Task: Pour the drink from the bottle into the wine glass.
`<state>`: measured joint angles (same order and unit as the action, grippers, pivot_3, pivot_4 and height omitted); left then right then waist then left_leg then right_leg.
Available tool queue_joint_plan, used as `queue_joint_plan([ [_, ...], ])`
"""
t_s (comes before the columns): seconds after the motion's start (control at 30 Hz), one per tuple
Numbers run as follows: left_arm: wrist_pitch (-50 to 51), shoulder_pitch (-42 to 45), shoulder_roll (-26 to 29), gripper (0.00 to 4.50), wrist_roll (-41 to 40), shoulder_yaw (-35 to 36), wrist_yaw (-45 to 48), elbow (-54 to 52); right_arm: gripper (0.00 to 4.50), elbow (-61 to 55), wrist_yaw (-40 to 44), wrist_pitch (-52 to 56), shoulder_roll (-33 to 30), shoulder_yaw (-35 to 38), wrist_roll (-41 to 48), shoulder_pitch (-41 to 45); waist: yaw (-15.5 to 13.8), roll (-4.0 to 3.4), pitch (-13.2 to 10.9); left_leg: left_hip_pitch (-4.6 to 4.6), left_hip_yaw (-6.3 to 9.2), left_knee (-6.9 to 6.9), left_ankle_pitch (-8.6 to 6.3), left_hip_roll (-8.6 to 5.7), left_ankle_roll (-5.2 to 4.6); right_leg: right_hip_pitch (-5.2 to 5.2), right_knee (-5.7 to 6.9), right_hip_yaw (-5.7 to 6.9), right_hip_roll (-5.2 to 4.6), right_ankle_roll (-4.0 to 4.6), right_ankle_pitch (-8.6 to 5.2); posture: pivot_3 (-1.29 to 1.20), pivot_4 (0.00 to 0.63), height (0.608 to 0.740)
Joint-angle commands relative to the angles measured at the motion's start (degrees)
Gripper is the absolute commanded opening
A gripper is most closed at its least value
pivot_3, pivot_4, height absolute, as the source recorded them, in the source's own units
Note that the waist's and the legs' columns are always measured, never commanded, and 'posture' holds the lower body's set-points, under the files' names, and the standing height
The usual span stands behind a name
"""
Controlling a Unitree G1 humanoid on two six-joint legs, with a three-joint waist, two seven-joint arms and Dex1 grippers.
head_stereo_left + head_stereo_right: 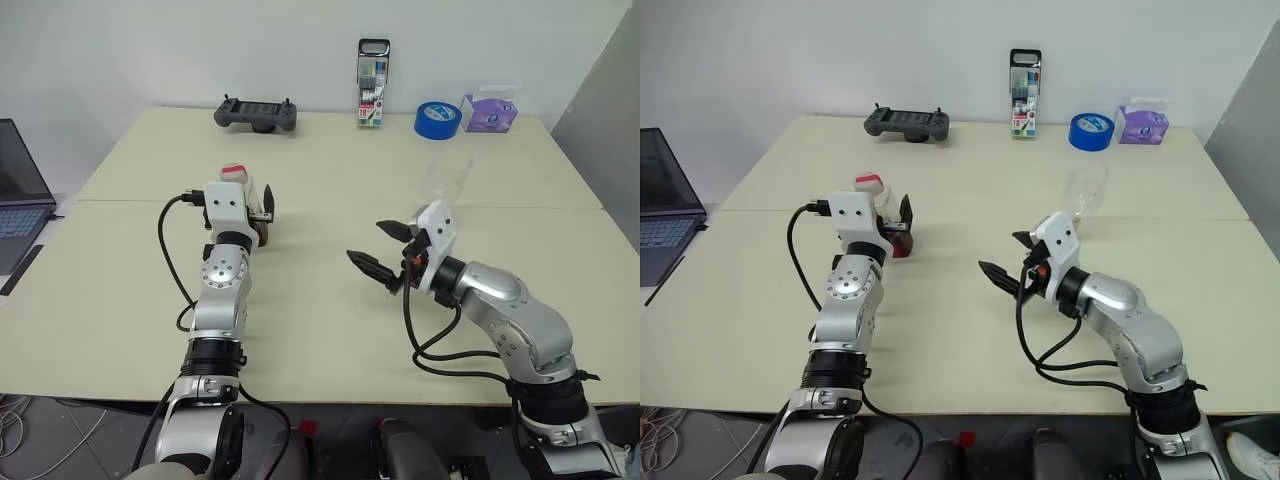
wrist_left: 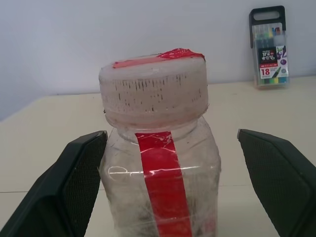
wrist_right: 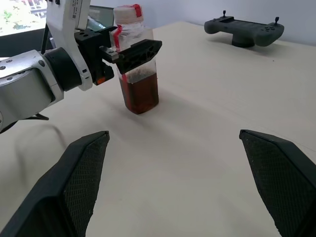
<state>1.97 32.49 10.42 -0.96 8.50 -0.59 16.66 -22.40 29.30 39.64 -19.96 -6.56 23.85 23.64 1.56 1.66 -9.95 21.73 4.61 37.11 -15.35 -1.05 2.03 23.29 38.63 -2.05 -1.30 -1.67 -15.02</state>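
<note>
The bottle [image 2: 153,98], clear plastic with a whitish cap and red tape strip, stands upright on the table's left half. The dark reddish-brown drink [image 3: 140,96] fills its lower part. My left gripper [image 2: 170,132] is open with one finger on each side of the bottle, below the cap; one finger [image 2: 74,182] sits close against the bottle's wall, the other [image 2: 276,177] stands apart. The empty wine glass [image 1: 1087,190] stands upright on the right half, beyond my right gripper [image 1: 365,243]. That gripper hovers open over mid-table, pointing toward the bottle, with nothing between its fingers.
Along the far edge stand a grey game controller [image 1: 256,114], a tall clear marker case [image 1: 373,85], a blue tape roll [image 1: 438,119] and a purple tissue box [image 1: 489,113]. A laptop [image 1: 20,195] sits off the table's left side.
</note>
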Motion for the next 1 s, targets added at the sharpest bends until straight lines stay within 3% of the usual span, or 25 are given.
queue_joint_plan([
  [0.03, -1.4, 1.2, 0.6, 4.49, 0.0, 0.3, -0.2, -0.4, 4.5, -2.7, 0.1, -0.3, -0.1, 0.0, 0.4, 0.5, 0.0, 0.0, 0.0, 0.0, 0.0, 0.0, 0.0, 0.0, 0.0, 0.0, 0.0, 0.0, 0.0, 0.0, 0.0, 0.0, 0.15, 0.74],
  [0.93, -2.5, 2.5, 0.8, 4.49, -2.5, 0.9, 1.9, 1.3, 4.5, -2.8, 0.1, 0.1, 0.3, -0.5, 0.3, 0.4, 0.0, 0.0, 0.0, 0.0, 0.0, 0.01, 0.0, -0.02, 0.0, 0.01, 0.0, 0.02, -0.02, -0.01, 0.0, 0.0, 0.15, 0.74],
  [1.0, -2.6, 2.5, 0.9, 4.1, -2.7, 0.9, 2.1, 1.5, 4.5, -2.8, 0.1, 0.1, 0.2, -0.5, 0.2, 0.3, 0.0, 0.0, 0.0, 0.0, 0.0, 0.01, 0.0, -0.02, 0.0, 0.01, 0.0, 0.02, -0.02, -0.01, 0.0, 0.0, 0.15, 0.74],
])
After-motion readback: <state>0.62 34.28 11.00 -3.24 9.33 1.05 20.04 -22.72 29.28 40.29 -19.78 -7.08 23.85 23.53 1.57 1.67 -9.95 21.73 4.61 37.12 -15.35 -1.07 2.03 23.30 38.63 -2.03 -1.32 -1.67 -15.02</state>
